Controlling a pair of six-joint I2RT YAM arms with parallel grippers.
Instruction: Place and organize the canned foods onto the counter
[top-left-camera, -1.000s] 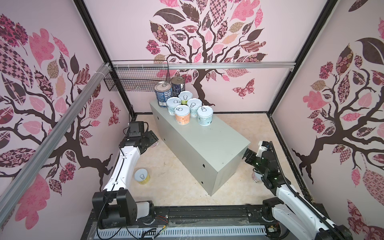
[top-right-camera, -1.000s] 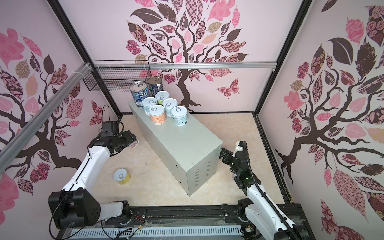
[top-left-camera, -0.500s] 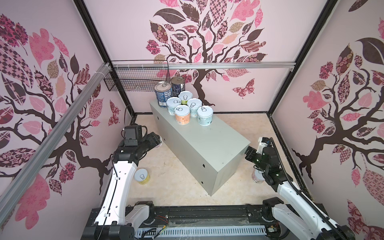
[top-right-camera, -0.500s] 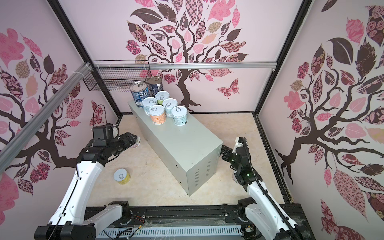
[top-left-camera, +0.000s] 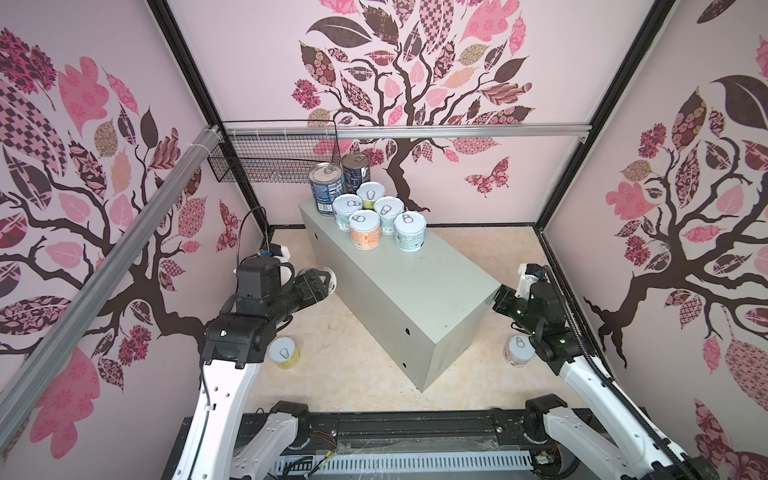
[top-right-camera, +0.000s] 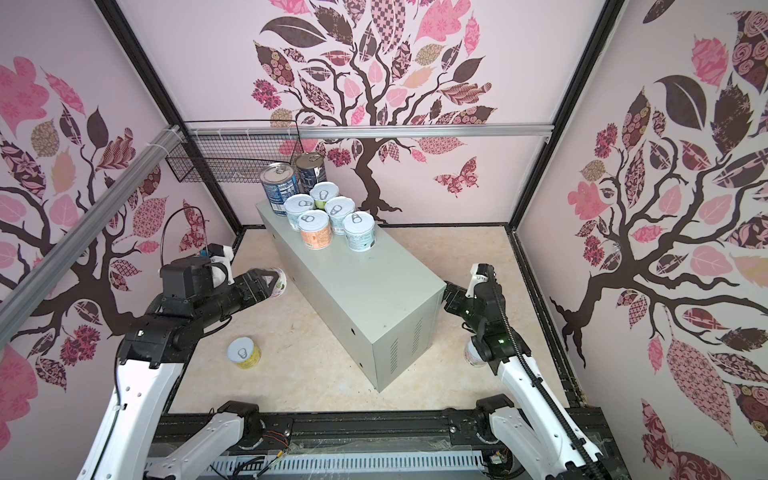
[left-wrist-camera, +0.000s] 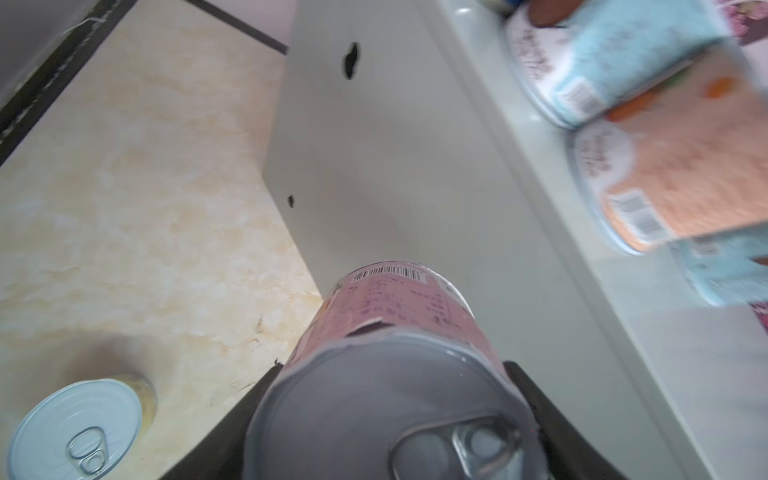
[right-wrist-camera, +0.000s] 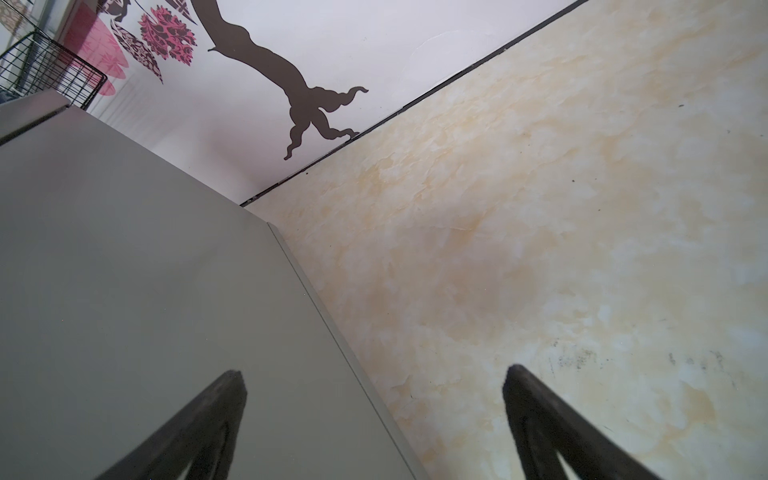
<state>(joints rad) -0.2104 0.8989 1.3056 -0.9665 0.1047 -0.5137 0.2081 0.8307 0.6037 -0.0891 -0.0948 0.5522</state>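
Observation:
My left gripper (top-left-camera: 323, 283) (top-right-camera: 272, 283) (left-wrist-camera: 390, 370) is shut on a pink-labelled can (left-wrist-camera: 399, 324) (top-left-camera: 330, 277), held in the air just left of the counter (top-left-camera: 415, 282) (top-right-camera: 365, 282) (left-wrist-camera: 395, 166). At the counter's far end stand two tall dark-blue cans (top-left-camera: 326, 187) (top-left-camera: 356, 170) and several short pastel cans (top-left-camera: 365, 227) (top-right-camera: 359, 230). A yellow can (top-left-camera: 284, 353) (top-right-camera: 244, 353) (left-wrist-camera: 79, 428) stands on the floor on the left. Another short can (top-left-camera: 517, 351) (top-right-camera: 471, 355) stands on the floor beside my right arm. My right gripper (top-left-camera: 500, 300) (top-right-camera: 451, 293) (right-wrist-camera: 374, 378) is open and empty at the counter's (right-wrist-camera: 124, 270) near right corner.
A black wire basket (top-left-camera: 270, 162) (top-right-camera: 232, 160) (right-wrist-camera: 50, 75) hangs on the back wall's rail, above the counter's far left. Walls enclose the beige floor (top-left-camera: 357, 357) on three sides. The counter's near half carries nothing.
My left arm has lifted, carrying the pink can slightly right toward the counter's side. The right arm has shifted a little, uncovering the can on the floor beside it.

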